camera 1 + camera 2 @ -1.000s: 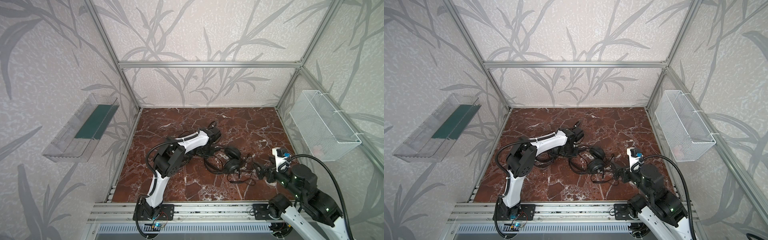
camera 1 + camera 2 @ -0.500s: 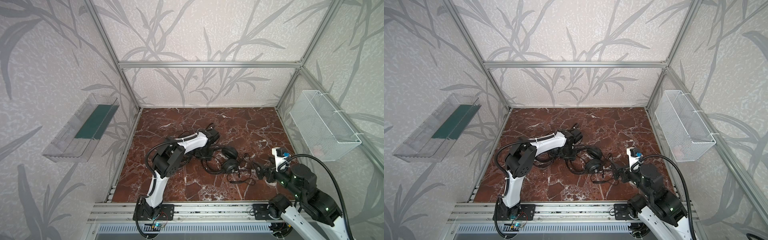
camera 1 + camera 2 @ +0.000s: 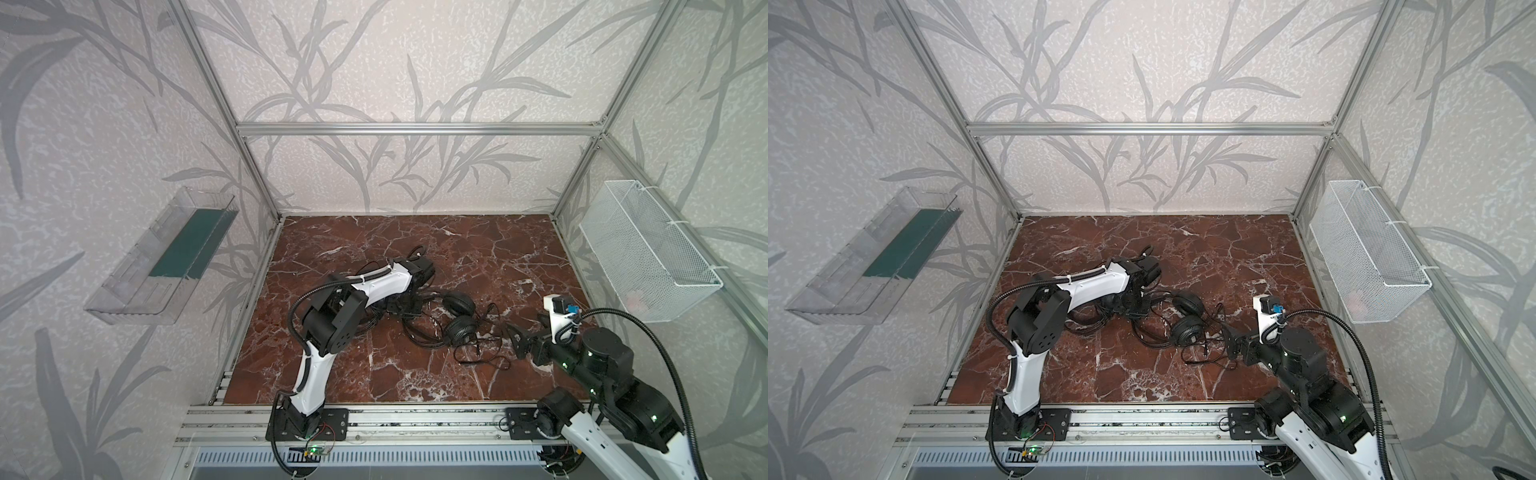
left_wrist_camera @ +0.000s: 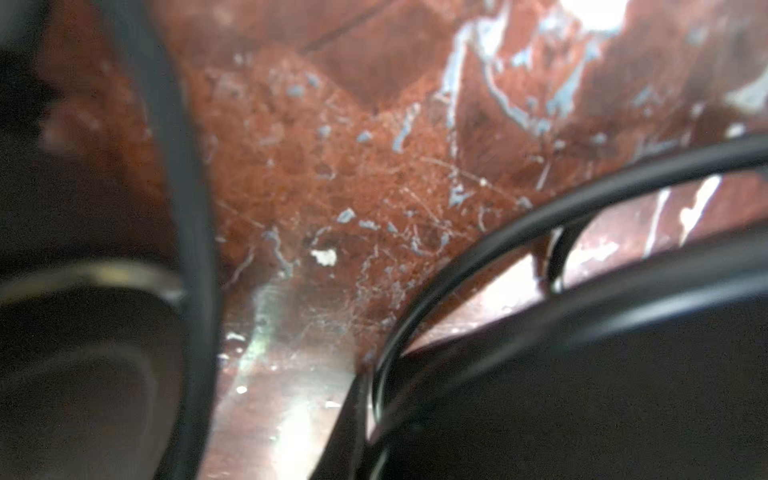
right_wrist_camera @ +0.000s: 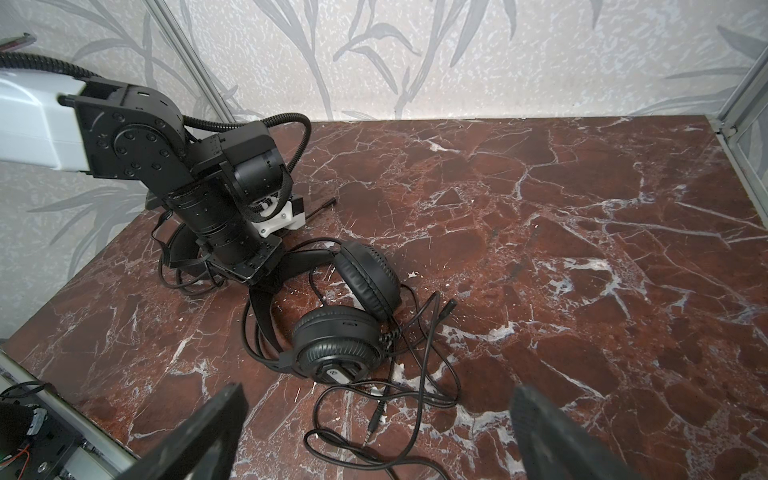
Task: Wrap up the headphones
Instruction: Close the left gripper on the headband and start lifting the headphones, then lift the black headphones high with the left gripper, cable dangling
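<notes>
**Wrapping Barely Begun, Cable Lies Loose**

The headphones (image 5: 336, 345) lie at the middle of the tabletop (image 5: 582, 249), their cable (image 5: 419, 374) sprawled in loose loops toward the near right, nothing wound. The left tool (image 5: 249, 272) is closed at the headband (image 5: 262, 316); what it pinches I cannot tell. The right tool (image 5: 376, 395) gapes wide, empty, near the cable.

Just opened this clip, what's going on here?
Two robot arms are working on black headphones that lie on the marble table, with the cable loose and unwrapped. The left gripper is shut, down at the headband end; whether it grips anything is hidden. The right gripper hangs open near the cable's loose loops, holding nothing.
</notes>
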Available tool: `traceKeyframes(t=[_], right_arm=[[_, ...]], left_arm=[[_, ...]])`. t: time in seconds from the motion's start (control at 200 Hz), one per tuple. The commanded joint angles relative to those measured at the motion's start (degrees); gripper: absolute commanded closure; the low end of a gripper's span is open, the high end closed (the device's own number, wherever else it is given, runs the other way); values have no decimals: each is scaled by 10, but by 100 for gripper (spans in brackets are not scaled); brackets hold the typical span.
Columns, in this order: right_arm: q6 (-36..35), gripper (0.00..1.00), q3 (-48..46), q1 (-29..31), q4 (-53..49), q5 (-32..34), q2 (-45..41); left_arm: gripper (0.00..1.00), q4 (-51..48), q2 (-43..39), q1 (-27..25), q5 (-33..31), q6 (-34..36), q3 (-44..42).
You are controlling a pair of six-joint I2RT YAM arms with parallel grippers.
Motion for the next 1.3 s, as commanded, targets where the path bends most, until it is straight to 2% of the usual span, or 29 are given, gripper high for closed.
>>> traceKeyframes(t=[0.0,0.195,0.515,0.625,0.785,0.92,1.02,1.17,1.24,1.294], right_arm=[[-3,1,-3,-2,10,-8,3],[-3,1,-1,-2,10,-12,13],[8,1,28,-2,9,-7,33],[6,1,32,-1,43,-10,32],[5,1,48,-1,103,-25,52],[12,1,49,-2,174,-91,76],[20,1,49,-1,228,-139,93],[66,1,13,-1,327,-205,108],[88,1,4,-2,355,-212,118],[96,1,10,-2,349,-188,121]], left_arm=[[100,-5,0,0,-7,-2,-5],[100,-42,-83,0,-31,8,63],[100,-62,-277,12,-101,5,130],[100,-39,-353,26,-91,18,126],[100,-68,-414,39,-82,37,165],[100,-80,-463,41,-74,52,172],[100,-93,-494,43,-94,58,171],[100,-99,-525,45,-107,60,163],[100,-93,-538,45,-108,61,159],[100,-90,-545,46,-116,65,160]])
